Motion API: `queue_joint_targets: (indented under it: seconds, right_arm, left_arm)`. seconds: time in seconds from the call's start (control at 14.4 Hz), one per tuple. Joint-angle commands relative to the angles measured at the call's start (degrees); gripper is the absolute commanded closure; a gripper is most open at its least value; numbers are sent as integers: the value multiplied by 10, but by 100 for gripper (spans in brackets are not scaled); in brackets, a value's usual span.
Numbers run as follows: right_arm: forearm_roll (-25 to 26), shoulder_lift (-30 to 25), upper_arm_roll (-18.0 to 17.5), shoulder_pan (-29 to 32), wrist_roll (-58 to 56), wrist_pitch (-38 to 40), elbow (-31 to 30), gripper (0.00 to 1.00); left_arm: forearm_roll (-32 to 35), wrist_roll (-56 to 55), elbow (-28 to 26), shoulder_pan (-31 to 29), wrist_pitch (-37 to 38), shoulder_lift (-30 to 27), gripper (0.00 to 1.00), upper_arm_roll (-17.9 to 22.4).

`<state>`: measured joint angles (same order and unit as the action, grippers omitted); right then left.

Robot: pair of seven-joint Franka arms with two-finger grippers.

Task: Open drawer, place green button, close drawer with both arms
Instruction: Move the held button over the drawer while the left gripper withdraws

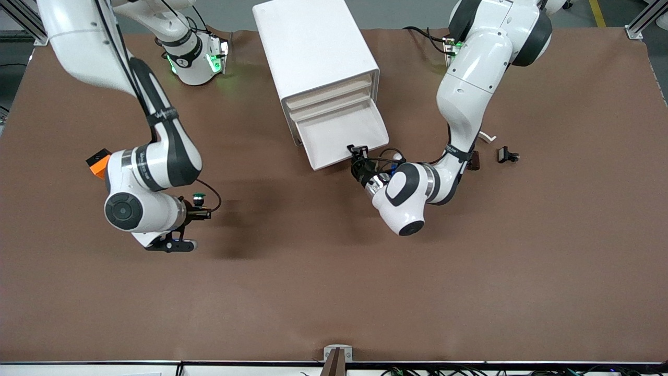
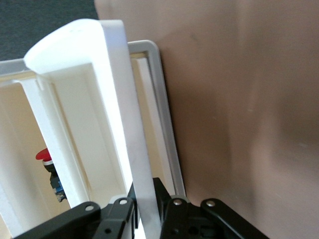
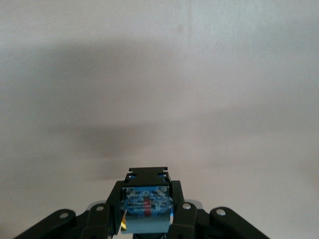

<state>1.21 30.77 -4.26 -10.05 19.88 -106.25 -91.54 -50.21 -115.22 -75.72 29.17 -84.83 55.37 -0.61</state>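
Note:
The white cabinet (image 1: pixel 313 47) stands near the robots' bases at mid table. Its drawer (image 1: pixel 342 133) is pulled out toward the front camera, and its tray shows nothing in it. My left gripper (image 1: pixel 358 153) is shut on the drawer's front wall, near the middle. In the left wrist view the left gripper (image 2: pixel 147 194) pinches that white wall (image 2: pixel 124 124). My right gripper (image 1: pixel 197 209) is shut on the button (image 1: pixel 198 197), green cap up, over bare table toward the right arm's end. The right wrist view shows the right gripper (image 3: pixel 147 196) clamping the button's blue-grey body (image 3: pixel 146 211).
An orange cube (image 1: pixel 98 163) lies beside the right arm's elbow. Dark clip pieces (image 1: pixel 507 155) and a small white part (image 1: pixel 488 137) lie toward the left arm's end. A red-capped button (image 2: pixel 45 157) shows inside the cabinet in the left wrist view.

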Motion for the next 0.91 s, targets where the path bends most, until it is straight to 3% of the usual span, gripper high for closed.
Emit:
queue_joint_targets:
  seconds: [0.0, 0.42, 0.7, 0.84]
  right_arm:
    - [4, -3, 1, -52, 115, 57, 27, 83]
    - [-1, -12, 0, -194, 436, 97, 59, 83]
    - [-129, -7, 3, -261, 613, 69, 74, 82]
    - [-146, -5, 2, -281, 708, 5, 73, 81]
  left_arm:
    - [6, 38, 13, -11, -30, 4, 0, 18]
    - [8, 51, 65, -28, -30, -4, 0, 38]
    - [53, 211, 66, -32, -29, -51, 0, 91]
    - [83, 292, 66, -35, -30, -73, 0, 116]
